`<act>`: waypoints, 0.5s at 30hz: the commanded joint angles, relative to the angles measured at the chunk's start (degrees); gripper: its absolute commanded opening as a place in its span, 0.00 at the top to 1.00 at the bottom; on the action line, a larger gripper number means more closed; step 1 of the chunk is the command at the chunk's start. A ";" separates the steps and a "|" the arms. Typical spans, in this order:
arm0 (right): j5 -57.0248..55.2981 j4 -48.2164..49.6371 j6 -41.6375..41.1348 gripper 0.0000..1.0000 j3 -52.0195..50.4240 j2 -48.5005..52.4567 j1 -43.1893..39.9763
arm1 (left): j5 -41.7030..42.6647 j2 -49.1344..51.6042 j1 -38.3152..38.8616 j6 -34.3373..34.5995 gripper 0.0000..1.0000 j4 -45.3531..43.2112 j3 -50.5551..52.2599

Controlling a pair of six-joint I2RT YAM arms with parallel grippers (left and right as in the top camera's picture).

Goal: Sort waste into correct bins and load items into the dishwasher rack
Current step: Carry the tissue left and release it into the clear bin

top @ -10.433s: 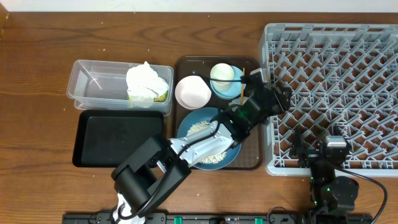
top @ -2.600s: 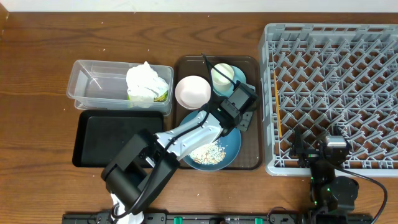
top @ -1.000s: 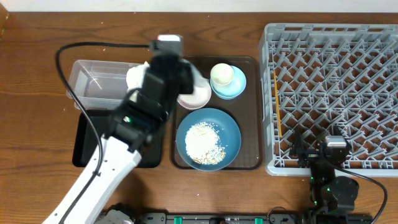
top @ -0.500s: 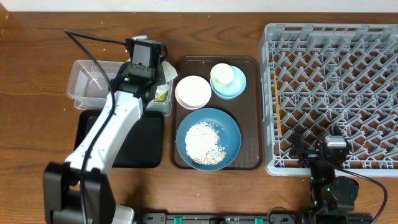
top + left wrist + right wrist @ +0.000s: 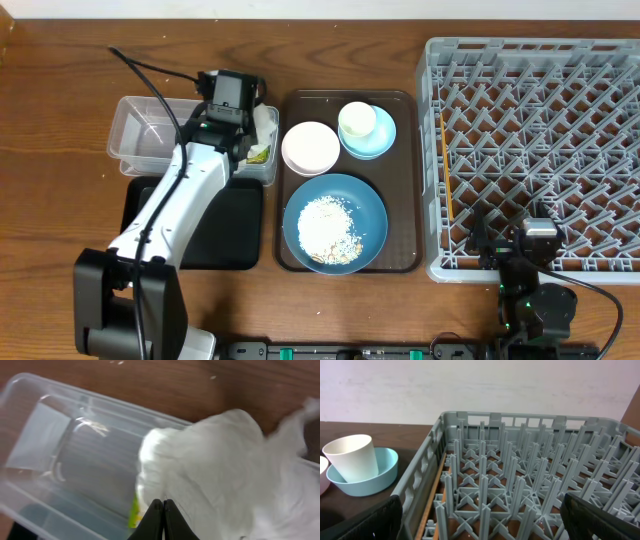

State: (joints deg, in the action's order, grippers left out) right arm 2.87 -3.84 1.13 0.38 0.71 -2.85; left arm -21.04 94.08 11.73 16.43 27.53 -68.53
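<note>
My left gripper [image 5: 238, 128] is shut and empty, hanging over the crumpled white napkins [image 5: 220, 460] in the clear tub [image 5: 145, 135]; its jaws [image 5: 162, 506] are just above the paper. The yellow-green wrapper [image 5: 134, 512] lies beside the napkins. The black tray [image 5: 190, 225] is in front of the tub. The dark-blue plate [image 5: 370, 215] carries rice-like grains [image 5: 325, 228]. The pinkish bowl [image 5: 310, 148] and the cream cup [image 5: 357, 118] in the light-blue dish [image 5: 378, 140] stand behind it. Chopsticks [image 5: 443, 165] lie along the left side of the grey rack [image 5: 540, 110]. My right gripper [image 5: 480, 527] is open at the rack's front edge.
The plate, bowl, cup and dish all sit on a brown serving tray [image 5: 405, 250] between the tub and the rack. The rack's upright pegs [image 5: 520, 460] fill the right wrist view. My left arm stretches over the black tray.
My left arm has swung from the brown tray and rack side over to the clear tub. The chopsticks it held earlier now lie in the rack. The right arm has not moved.
</note>
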 commanded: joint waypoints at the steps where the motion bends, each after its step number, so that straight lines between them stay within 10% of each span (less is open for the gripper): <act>1: 0.17 -0.22 0.22 0.01 -0.07 -0.22 -0.17 | -2.56 0.48 -1.25 -0.72 0.94 0.33 0.72; 15: 0.17 -0.22 0.22 0.01 -0.07 -0.22 -0.17 | -2.38 0.50 -3.15 2.73 0.94 2.40 0.74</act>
State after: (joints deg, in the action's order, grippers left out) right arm 2.87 -3.84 1.13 0.38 0.71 -2.87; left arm -22.48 94.08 8.78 18.20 29.54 -68.47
